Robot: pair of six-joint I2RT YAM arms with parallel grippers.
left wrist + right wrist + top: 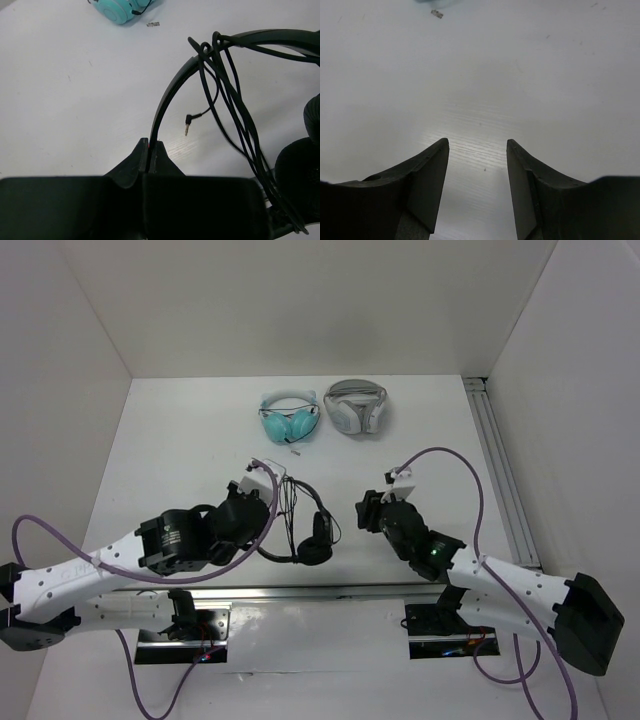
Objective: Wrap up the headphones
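Observation:
The black headphones (318, 538) are held up above the white table between the two arms. My left gripper (262, 538) is shut on their thin headband (172, 92), which arcs up and to the right from the fingertips (150, 146). The long thin cable (222, 75) is looped several times over the headband, and its plug (187, 126) hangs free well above the table. One ear pad (300, 167) shows at the right edge. My right gripper (366, 510) stands open a little to the right of the headphones, with only bare table between its fingers (477, 145).
Teal headphones (288, 420) and white-and-grey headphones (356, 406) lie side by side at the back of the table. A small scrap (153, 23) lies near the teal pair. A metal rail (500, 470) runs along the right side, and white walls close in the table.

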